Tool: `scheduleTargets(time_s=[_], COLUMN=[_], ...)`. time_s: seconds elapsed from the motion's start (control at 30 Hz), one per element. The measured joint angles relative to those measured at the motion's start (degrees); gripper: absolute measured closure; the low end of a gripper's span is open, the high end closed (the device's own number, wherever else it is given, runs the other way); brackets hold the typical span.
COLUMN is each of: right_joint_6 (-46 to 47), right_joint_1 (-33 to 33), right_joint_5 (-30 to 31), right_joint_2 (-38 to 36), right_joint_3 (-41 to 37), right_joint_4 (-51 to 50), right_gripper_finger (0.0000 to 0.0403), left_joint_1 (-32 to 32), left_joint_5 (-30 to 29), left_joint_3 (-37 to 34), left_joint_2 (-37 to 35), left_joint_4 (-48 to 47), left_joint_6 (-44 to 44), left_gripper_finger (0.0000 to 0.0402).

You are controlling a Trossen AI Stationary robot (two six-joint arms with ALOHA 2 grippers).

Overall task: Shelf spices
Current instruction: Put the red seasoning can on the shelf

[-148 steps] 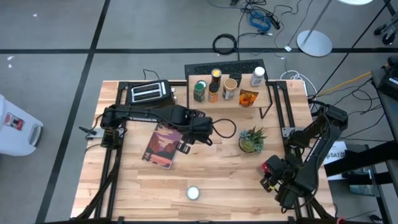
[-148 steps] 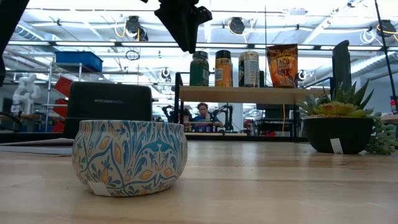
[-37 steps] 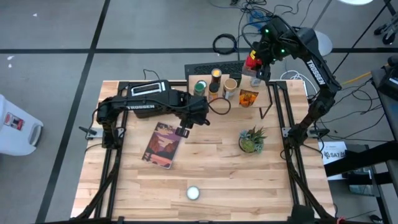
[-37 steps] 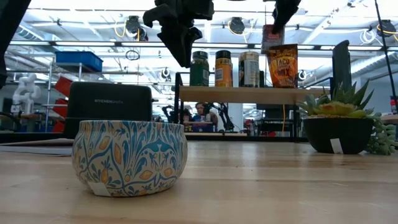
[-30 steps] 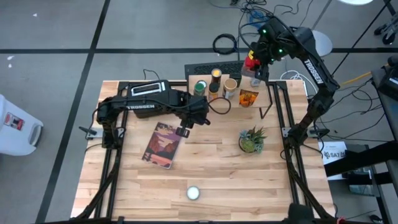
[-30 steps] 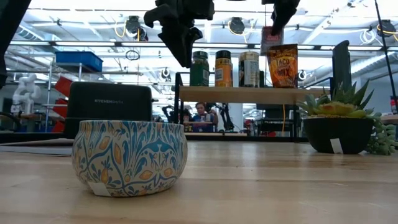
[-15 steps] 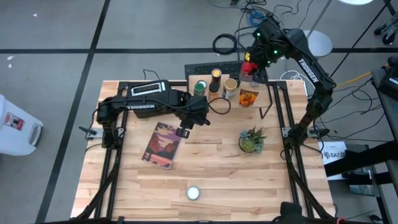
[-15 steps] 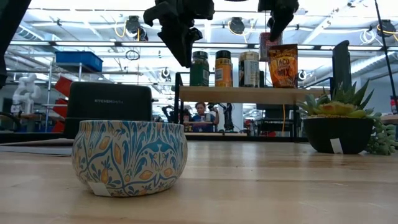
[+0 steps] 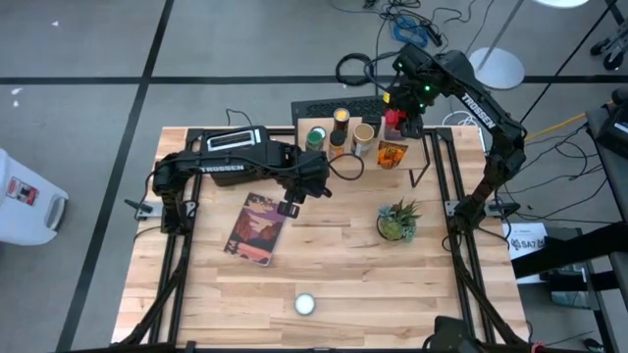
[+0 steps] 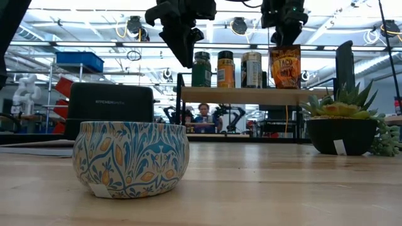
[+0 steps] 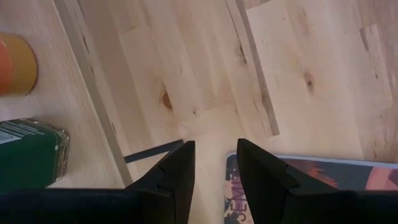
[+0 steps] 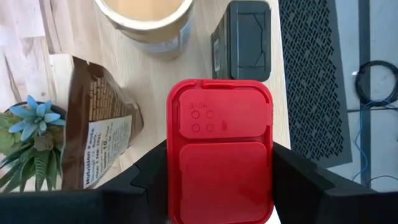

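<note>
High view: right gripper (image 9: 396, 119) hovers over the shelf (image 9: 365, 152), beside the tan-lidded jar (image 9: 363, 132). Right wrist view: fingers clamp the red-lidded spice tin (image 12: 220, 149). Placement step; next, lower and release. Left gripper (image 11: 211, 168), part-open and empty, waits before the shelf.

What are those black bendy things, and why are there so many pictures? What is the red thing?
Those are two robot arms, each ending in two-fingered jaws. One camera looks down from above, one sits low on the table, and each arm has a camera on its wrist.

The right gripper holds a red-lidded spice container over the wooden shelf, beside a brown spice pouch and jars. The left gripper waits empty over the table, near a book.

Also there: a black toaster, a potted plant, and a patterned tin.
</note>
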Motion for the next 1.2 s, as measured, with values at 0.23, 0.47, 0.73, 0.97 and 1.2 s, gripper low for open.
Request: scheduleTargets(time_s=[0.23,0.47,0.73,0.97,1.2], right_joint_6=[0.0,0.1,0.7,1.6,3.3], right_joint_1=[-0.5,-0.5,-1.9,-2.0,-2.0], right_joint_5=[-1.8,-1.8,-3.3,-3.4,-4.5], right_joint_2=[0.0,0.0,0.0,0.0,0.0], right_joint_3=[-2.1,-5.5,-8.6,-9.4,-9.4], right_joint_4=[0.8,4.7,4.8,5.3,5.8], right_gripper_finger=[0.0203,0.02,0.02,0.0199,0.0181], left_joint_1=[0.0,0.0,0.0,0.0,0.0], left_joint_5=[0.0,0.0,0.0,0.0,0.0], left_joint_3=[0.0,0.0,0.0,0.0,0.0], left_joint_2=[0.0,0.0,0.0,0.0,0.0], left_joint_4=[0.1,0.2,0.2,0.2,0.2], left_joint_6=[0.1,0.1,0.1,0.1,0.0], left_gripper_finger=[0.0273,0.0273,0.0273,0.0273,0.0273])
